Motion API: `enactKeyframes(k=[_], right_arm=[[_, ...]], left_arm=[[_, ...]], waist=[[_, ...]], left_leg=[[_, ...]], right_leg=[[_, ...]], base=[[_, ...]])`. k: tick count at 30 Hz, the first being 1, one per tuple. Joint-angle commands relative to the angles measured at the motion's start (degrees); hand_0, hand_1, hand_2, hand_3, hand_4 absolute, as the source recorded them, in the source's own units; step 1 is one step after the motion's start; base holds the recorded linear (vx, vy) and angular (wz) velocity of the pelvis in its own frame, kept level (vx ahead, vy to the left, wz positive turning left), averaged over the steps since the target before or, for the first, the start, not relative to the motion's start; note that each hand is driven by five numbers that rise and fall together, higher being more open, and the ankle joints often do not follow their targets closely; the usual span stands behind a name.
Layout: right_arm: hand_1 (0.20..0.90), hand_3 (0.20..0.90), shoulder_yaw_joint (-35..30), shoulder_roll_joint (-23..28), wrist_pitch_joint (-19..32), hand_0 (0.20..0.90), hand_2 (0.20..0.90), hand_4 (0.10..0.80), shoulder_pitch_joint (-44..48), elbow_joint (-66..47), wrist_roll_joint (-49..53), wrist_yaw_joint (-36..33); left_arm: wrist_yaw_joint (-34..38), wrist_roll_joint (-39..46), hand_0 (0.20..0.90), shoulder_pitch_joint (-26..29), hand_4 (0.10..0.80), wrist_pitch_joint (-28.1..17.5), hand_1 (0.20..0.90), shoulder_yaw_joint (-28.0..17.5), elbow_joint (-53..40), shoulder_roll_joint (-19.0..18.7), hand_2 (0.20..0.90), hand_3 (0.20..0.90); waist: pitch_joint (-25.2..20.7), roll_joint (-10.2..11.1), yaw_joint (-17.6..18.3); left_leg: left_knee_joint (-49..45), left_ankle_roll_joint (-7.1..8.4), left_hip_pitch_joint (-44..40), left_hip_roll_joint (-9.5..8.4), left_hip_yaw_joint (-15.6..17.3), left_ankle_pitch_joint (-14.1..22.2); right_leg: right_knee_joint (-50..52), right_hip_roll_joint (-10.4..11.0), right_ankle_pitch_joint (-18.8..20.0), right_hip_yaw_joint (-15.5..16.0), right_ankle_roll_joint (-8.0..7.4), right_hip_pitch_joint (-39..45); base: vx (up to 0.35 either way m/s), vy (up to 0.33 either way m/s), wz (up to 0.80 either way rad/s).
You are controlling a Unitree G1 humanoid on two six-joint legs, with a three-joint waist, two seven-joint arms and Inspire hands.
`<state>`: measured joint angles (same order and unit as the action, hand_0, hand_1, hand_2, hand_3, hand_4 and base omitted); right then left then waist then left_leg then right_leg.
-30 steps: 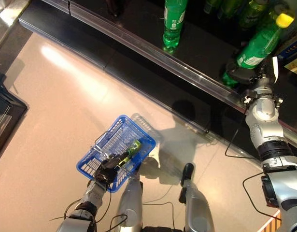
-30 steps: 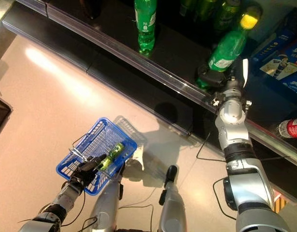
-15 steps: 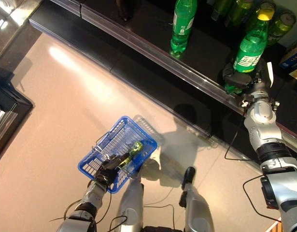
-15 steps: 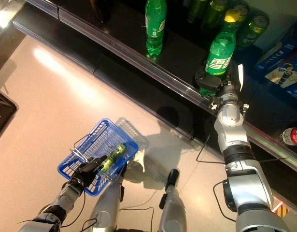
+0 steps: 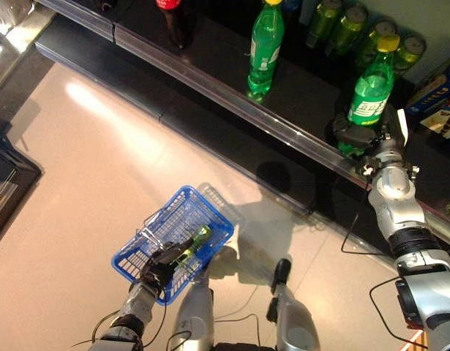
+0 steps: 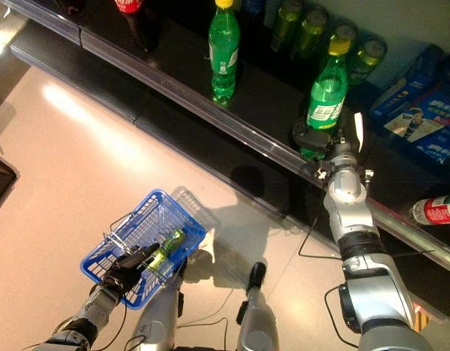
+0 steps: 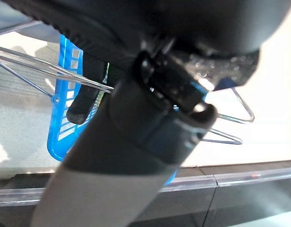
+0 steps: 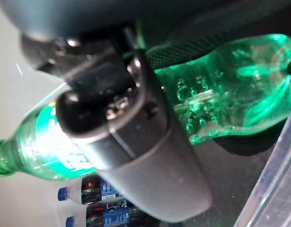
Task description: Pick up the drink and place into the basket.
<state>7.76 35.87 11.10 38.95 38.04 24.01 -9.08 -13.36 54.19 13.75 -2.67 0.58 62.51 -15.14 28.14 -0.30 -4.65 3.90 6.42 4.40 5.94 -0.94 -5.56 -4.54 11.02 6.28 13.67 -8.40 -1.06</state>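
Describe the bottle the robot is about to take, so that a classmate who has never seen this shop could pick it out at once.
Start at the dark shelf running along the top of the head views. Two green bottles with yellow caps stand on it; take the green bottle on the robot's right, in front of a row of cans. Unlike the other green bottle, it has the right hand wrapped round its base.

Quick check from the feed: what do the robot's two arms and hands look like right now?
Both arms are silver-grey, built of rounded segments with dark bands at the joints. Each ends in a dark hand of fingers and a thumb. The right hand carries a white strip on its back; the left hand shows all black in the head views. Up close, the thumbs look glossy dark grey with small metal fittings.
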Motion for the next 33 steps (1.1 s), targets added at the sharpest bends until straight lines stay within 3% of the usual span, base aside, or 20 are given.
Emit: enactKeyframes(k=[1, 10, 16, 20, 30, 33], right_arm=[[0.3, 0.2, -3.7, 1.37, 7.61, 0.3, 0.3, 0.1, -0.81, -8.45, -1.48, 0.12], [0.3, 0.2, -4.01, -2.13, 6.71, 0.3, 0.3, 0.1, -9.93, -17.54, -4.21, 2.34], [0.3, 0.2, -4.13, -4.18, 6.89, 0.3, 0.3, 0.1, -13.84, -22.45, -5.44, 4.78], [0.3, 0.2, -4.11, -6.34, 7.53, 0.3, 0.3, 0.1, -17.14, -26.44, -5.84, 8.74], [0.3, 0.2, -1.25, -10.32, 8.43, 0.3, 0.3, 0.1, -19.76, -32.65, -7.7, 11.69], [0.3, 0.2, 0.07, -10.52, 8.26, 0.3, 0.3, 0.1, -18.94, -33.18, -7.37, 11.82]], left_arm=[[-3.77, -1.29, 0.3, -5.26, 0.1, -3.17, 0.3, 0.24, -0.77, -4.03, 0.3, 0.2], [-4.49, -0.09, 0.3, -7.51, 0.1, -2.71, 0.3, -3.39, -2.37, -2.85, 0.3, 0.2], [-5.2, 2.2, 0.3, -8.23, 0.1, -2.97, 0.3, -4.1, -6.78, -1.83, 0.3, 0.2], [-7.35, 5.55, 0.3, -8.68, 0.1, -3.19, 0.3, -4.18, -13.05, -1.09, 0.3, 0.2], [-16.13, 9.81, 0.3, -9.75, 0.1, -3.58, 0.3, -2.03, -28.6, 1.36, 0.3, 0.2], [-15.8, 10.69, 0.3, -9.53, 0.1, -3.21, 0.3, -0.85, -32.91, 1.26, 0.3, 0.2]], waist=[[-15.34, 1.08, 0.5], [-21.38, 1.91, 0.78], [-23.07, 2.15, 0.53], [-23.9, 2.19, -0.12], [-24.18, 2.37, -3.59], [-24.16, 2.7, -4.32]], left_leg=[[1.1, -1.89, -0.2, 0.53, 4.14, 2.53], [1.1, -1.47, -2.74, 0.77, 4.76, 2.88], [1.1, -1.33, -4.7, 1.32, 4.83, 3.22], [1.1, -1.33, -6.3, 1.57, 4.45, 3.45], [1.1, -1.56, -7.16, 1.34, 2.24, 3.25], [1.1, -1.66, -7.24, 1.25, 1.8, 3.26]], right_leg=[[-0.04, 2.2, 0.99, -1.19, -1.3, -2.55], [-0.46, 1.64, -0.21, -0.04, -0.84, 1.28], [-0.46, 1.74, -1.14, 0.68, -0.69, 3.97], [-0.46, 1.82, -1.84, 1.66, -0.55, 6.23], [-0.46, 2.26, -2.6, 4.36, -0.42, 8.89], [-0.46, 2.22, -2.86, 4.81, -0.36, 9.43]], base=[[0.028, -0.007, -0.12], [0.053, 0.002, -0.01], [0.03, 0.014, 0.04], [0.02, 0.006, 0.2], [-0.016, -0.013, 0.08], [-0.009, -0.026, 0.19]])
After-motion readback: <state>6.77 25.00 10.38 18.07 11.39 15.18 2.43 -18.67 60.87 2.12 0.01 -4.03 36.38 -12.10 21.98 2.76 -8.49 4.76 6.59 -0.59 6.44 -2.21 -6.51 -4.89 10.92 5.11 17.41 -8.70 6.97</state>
